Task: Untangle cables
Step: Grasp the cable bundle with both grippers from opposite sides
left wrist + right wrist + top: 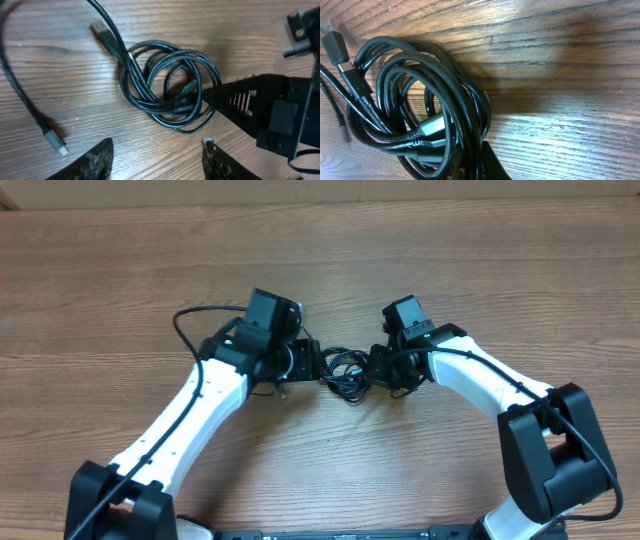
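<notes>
While the left tool (157,150) sits spread wide with nothing in it, the tangled black cables (170,85) lie bunched on the tabletop (75,90) just ahead of it.
Closest in the left wrist view, a small silver-tipped plug (55,142) lies loose off to one side; past it the cables loop over themselves several times; the right tool (375,370) comes in from the far side, one ribbed finger (240,100) touching the edge of the loops, though I can't tell if it's pinching a strand or just poking; furthest out, a USB plug (101,31) trails off the bunch.
</notes>
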